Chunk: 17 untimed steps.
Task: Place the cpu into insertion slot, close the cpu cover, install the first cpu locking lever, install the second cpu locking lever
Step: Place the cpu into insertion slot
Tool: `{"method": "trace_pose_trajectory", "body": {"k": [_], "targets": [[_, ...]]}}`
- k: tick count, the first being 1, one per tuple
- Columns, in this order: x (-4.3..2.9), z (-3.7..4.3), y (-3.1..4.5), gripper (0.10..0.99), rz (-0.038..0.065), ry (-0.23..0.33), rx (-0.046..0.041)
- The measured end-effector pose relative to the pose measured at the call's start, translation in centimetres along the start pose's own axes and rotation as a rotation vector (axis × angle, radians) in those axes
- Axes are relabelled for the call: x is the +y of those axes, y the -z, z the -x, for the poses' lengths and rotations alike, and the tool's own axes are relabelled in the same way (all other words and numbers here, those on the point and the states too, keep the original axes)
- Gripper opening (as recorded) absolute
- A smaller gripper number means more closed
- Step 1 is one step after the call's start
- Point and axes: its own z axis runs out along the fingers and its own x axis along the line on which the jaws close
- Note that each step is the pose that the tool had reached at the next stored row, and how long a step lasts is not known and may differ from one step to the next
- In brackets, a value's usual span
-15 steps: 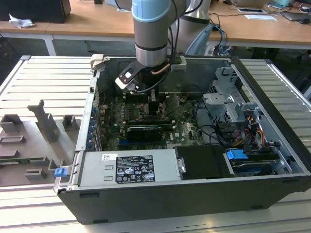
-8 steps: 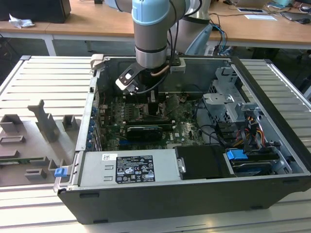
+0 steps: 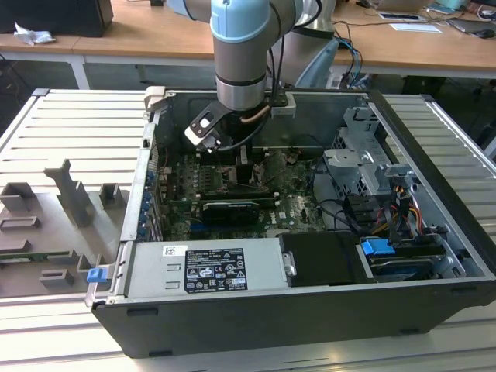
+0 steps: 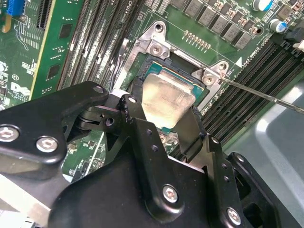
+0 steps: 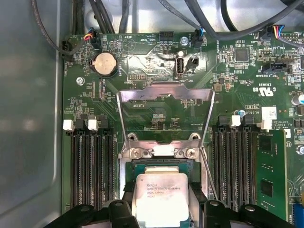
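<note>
My gripper is shut on the cpu, a pale silver-beige square chip, with one black finger on each of two opposite edges. The chip sits over the insertion slot, the dark square socket with a metal rim, and whether it is fully seated I cannot tell. In the first wrist view the cpu lies in the slot between the gripper fingers. The cpu cover, a silvery windowed frame, is flipped open and lies back on the green board. A thin locking lever sticks out beside the socket.
The arm reaches down into an open computer case. Black memory slots flank the socket on both sides. A power supply and drive bays with cables crowd the case; grey fixtures stand outside it.
</note>
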Motion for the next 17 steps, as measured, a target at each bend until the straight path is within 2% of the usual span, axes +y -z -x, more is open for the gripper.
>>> {"method": "trace_pose_trajectory", "body": {"k": [5,6,11,17], "targets": [[0.00,-0.01,-0.01,0.541,0.000,0.000,-0.0005],[0.00,-0.01,-0.01,0.604,0.000,0.000,-0.0007],[0.00,-0.07,-0.02,0.604,0.000,0.000,-0.0011],[-0.01,-0.20,-0.09,0.604,0.000,0.000,0.0028]]}}
